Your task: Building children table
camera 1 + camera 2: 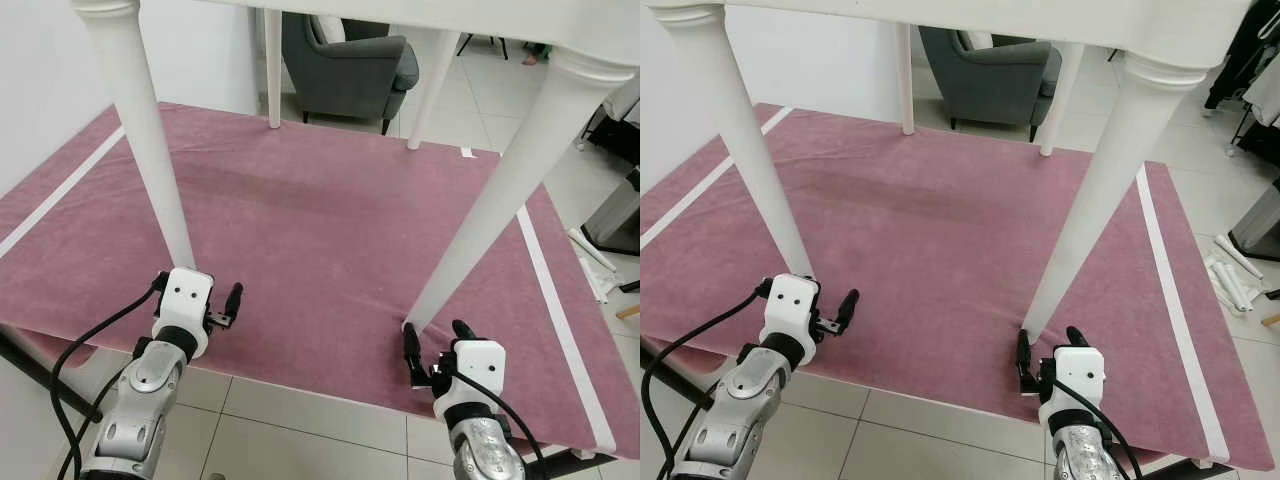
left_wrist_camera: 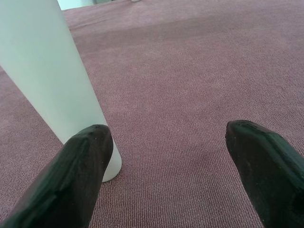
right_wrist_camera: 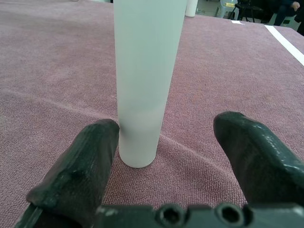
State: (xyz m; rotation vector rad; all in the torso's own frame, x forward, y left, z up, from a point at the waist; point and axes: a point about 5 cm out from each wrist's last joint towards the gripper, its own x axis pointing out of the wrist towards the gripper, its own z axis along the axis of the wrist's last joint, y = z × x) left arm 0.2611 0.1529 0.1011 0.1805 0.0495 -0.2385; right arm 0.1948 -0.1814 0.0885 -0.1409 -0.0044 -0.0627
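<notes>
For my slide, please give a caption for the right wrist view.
Open right claw facing the foot of a white table leg standing upright on the mauve rug.

head stereo pair high, angled down; wrist views low and close, sharing the pink rug and table legs

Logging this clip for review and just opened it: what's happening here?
A white children's table stands upright on all four legs on a pink rug. The robot has both arms low at the two nearest legs. The left gripper is open beside the foot of the near left leg. The right gripper is open just in front of the foot of the near right leg. Neither has closed on a leg. A grey armchair sits beyond the rug.
</notes>
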